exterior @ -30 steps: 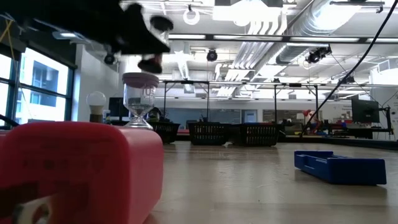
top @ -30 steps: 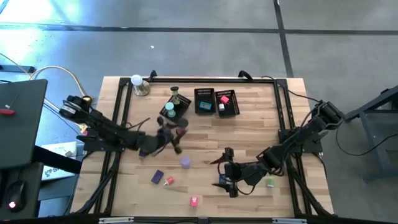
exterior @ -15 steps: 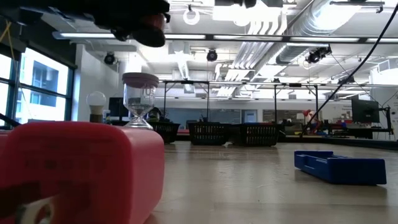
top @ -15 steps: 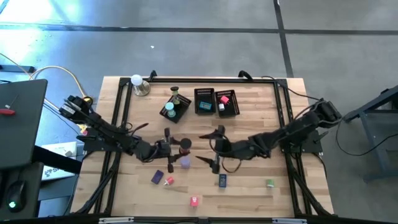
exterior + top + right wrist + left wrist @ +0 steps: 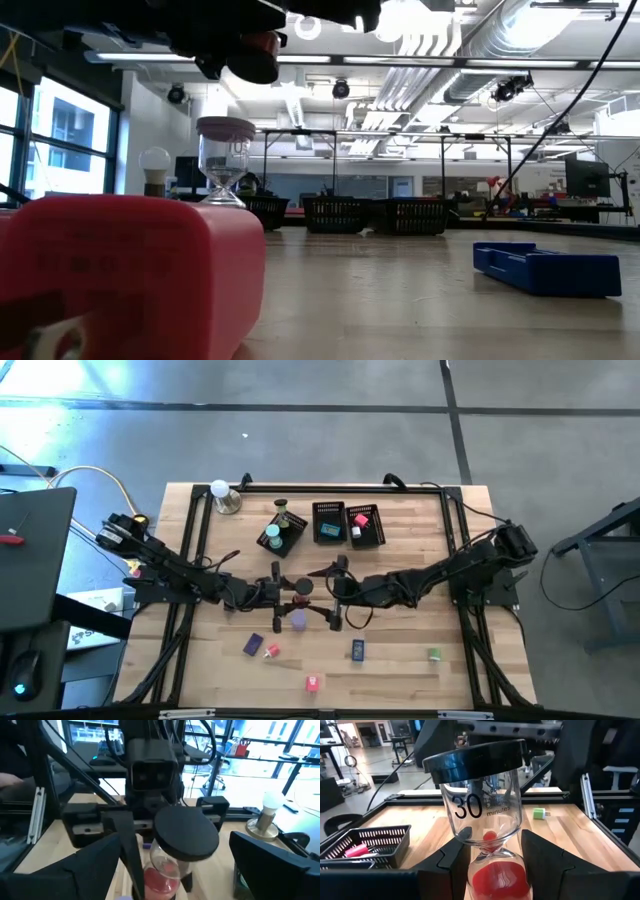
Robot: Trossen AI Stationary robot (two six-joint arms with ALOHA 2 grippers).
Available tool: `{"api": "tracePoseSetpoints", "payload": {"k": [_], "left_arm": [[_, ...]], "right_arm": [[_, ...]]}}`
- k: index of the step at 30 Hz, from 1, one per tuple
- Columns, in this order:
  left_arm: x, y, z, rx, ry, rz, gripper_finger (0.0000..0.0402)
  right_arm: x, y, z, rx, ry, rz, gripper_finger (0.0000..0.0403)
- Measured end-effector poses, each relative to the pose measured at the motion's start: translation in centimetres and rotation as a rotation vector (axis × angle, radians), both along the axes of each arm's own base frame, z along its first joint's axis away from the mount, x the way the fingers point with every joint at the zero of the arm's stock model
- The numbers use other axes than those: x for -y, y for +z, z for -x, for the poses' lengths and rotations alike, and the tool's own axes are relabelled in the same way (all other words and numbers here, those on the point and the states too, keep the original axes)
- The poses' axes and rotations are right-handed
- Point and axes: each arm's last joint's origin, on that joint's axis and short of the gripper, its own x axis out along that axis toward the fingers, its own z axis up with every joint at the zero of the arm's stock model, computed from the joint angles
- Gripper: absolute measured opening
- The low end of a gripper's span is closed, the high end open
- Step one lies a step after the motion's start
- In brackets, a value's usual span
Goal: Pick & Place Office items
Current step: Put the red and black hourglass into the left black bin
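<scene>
My left gripper (image 5: 290, 591) is shut on an hourglass (image 5: 297, 588) with black caps and red sand, held above the table's middle. It also shows high up in the low view as the hourglass (image 5: 255, 50). My right gripper (image 5: 320, 598) faces it from the right, wide open. Its fingers (image 5: 100, 862) stand either side of the hourglass's black cap (image 5: 186, 834), and no touch shows. A second hourglass (image 5: 297, 620) with a lilac cap stands on the table. Other office items lie near the front: a blue block (image 5: 358, 650), a green piece (image 5: 434, 654), a purple block (image 5: 253, 644) and a pink piece (image 5: 312, 682). My left gripper pinches the hourglass at its lower bulb (image 5: 495, 877), just under the narrow neck, between its two fingers (image 5: 452, 865). The fingers come level from the table's left. The hourglass stands upright in the hold, black cap (image 5: 475, 752) up, lifted clear of the table.
Three black mesh baskets (image 5: 283, 535), (image 5: 328, 523), (image 5: 364, 527) stand at the far middle, holding small pieces. A white ball on a metal base (image 5: 222, 495) stands at the far left. A black frame (image 5: 195, 540) rims the table. A large red piece (image 5: 130, 280) fills the low view's near left.
My right gripper has swung from over the blue block near the front edge toward the far left. It now faces the held hourglass and has stayed open. My left gripper has turned its wrist and carried the hourglass toward the front.
</scene>
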Motion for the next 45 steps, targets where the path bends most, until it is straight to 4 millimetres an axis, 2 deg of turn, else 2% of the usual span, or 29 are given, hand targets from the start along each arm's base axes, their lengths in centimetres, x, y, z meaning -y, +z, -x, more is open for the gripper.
{"api": "tracePoseSetpoints", "payload": {"k": [6, 13, 19, 23, 27, 37, 45], "left_arm": [[-0.4, 0.0, -0.2, 0.004, -0.009, 0.023, 0.0154], [-1.1, -0.3, -0.6, -0.027, -0.112, 0.095, 0.0154], [-1.6, -0.3, -0.7, -0.024, -0.095, 0.098, 0.0154], [-1.6, -0.3, -0.7, -0.025, -0.092, 0.097, 0.0154], [-1.6, -0.2, -0.7, -0.022, -0.093, 0.095, 0.0154], [-1.6, -0.3, -0.7, -0.025, -0.090, 0.085, 0.0154], [-1.5, -0.3, -0.7, -0.027, -0.079, 0.086, 0.0161]], "right_arm": [[0.5, 0.1, -0.2, 0.008, 0.069, -0.038, 0.0364], [1.1, 0.0, -0.4, 0.001, 0.123, -0.115, 0.0364], [1.5, -1.1, -1.0, -0.026, 0.098, -0.120, 0.0348], [1.7, -1.7, -1.4, -0.039, 0.100, -0.118, 0.0324], [1.8, -1.5, -1.4, -0.023, 0.113, -0.124, 0.0289], [2.0, -1.4, -1.5, -0.014, 0.116, -0.113, 0.0158], [1.6, -1.4, -1.4, -0.009, 0.107, -0.098, 0.0156]]}}
